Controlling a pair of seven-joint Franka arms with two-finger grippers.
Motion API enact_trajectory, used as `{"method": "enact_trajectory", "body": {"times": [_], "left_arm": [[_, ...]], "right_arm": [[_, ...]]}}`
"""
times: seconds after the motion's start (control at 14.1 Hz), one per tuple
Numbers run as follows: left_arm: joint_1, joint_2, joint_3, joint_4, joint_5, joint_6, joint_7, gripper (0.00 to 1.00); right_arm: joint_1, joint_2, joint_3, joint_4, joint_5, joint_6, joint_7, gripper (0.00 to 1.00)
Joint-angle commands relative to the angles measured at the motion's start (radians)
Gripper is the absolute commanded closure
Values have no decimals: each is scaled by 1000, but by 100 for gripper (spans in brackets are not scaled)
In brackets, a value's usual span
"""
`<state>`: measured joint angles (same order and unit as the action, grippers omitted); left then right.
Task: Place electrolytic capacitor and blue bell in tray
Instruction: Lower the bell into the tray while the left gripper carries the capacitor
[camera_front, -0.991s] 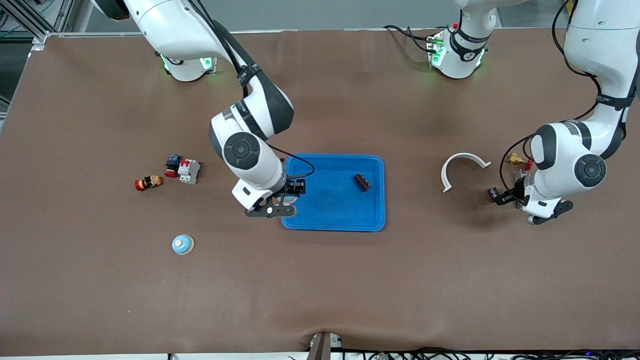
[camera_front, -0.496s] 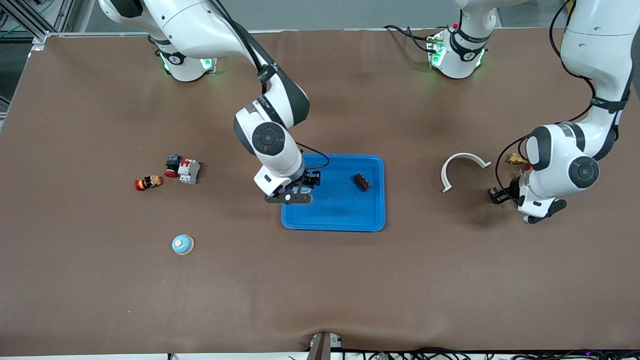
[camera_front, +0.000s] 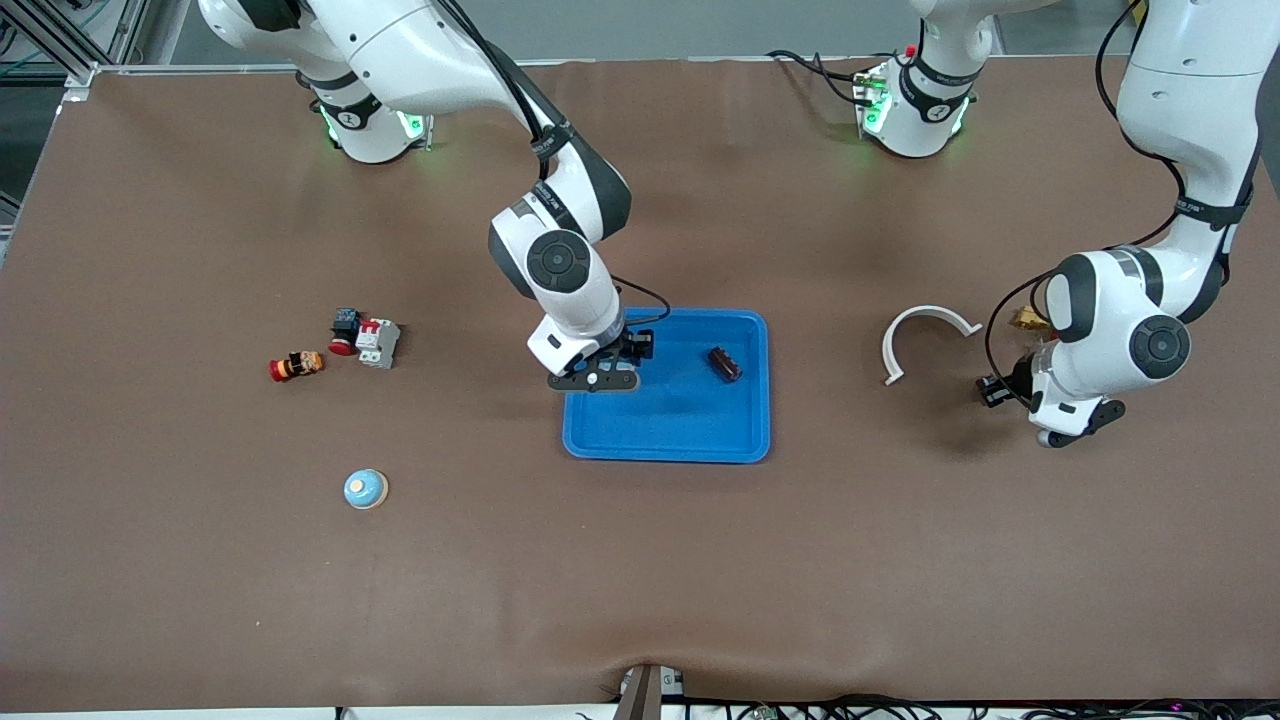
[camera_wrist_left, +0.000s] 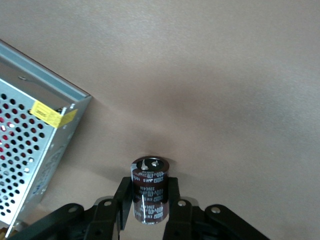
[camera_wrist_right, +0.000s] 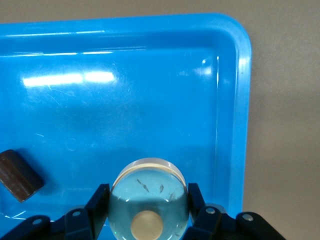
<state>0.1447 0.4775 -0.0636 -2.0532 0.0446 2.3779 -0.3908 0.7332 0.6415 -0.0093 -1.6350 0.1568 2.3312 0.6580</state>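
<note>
The blue tray (camera_front: 680, 420) lies mid-table with a dark brown cylinder (camera_front: 724, 364) lying in it. My right gripper (camera_front: 598, 380) hangs over the tray's end toward the right arm. In the right wrist view it (camera_wrist_right: 149, 212) is shut on a blue bell (camera_wrist_right: 149, 197) above the tray floor (camera_wrist_right: 150, 90); the brown cylinder (camera_wrist_right: 17, 175) shows there too. My left gripper (camera_front: 1003, 390) is above the table at the left arm's end. In the left wrist view it (camera_wrist_left: 149, 202) is shut on the electrolytic capacitor (camera_wrist_left: 150, 187), held upright.
A second blue bell (camera_front: 365, 489) sits on the table toward the right arm's end. A red-and-grey breaker cluster (camera_front: 365, 340) and a small red-orange part (camera_front: 297, 365) lie nearby. A white curved piece (camera_front: 930, 335), a brass fitting (camera_front: 1027, 320) and a perforated metal box (camera_wrist_left: 30, 150) are by the left gripper.
My right gripper has carried the blue bell from the tray's edge to farther over the tray and toward the bases. My left arm has shifted slightly, and its gripper has just closed on the capacitor.
</note>
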Motion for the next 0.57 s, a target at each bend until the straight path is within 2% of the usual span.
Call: {"method": "enact_trajectory", "body": {"times": [0.0,0.5], "left_arm": [[-7,7,-10,2,-15,17,-8,100],[-8,-46,-61,21,-15,1,-63,100]], "right_arm": [[18,-8,-14,-23,1,19,20,39],[34,18,-15,-23,-16,42,26,38]]}}
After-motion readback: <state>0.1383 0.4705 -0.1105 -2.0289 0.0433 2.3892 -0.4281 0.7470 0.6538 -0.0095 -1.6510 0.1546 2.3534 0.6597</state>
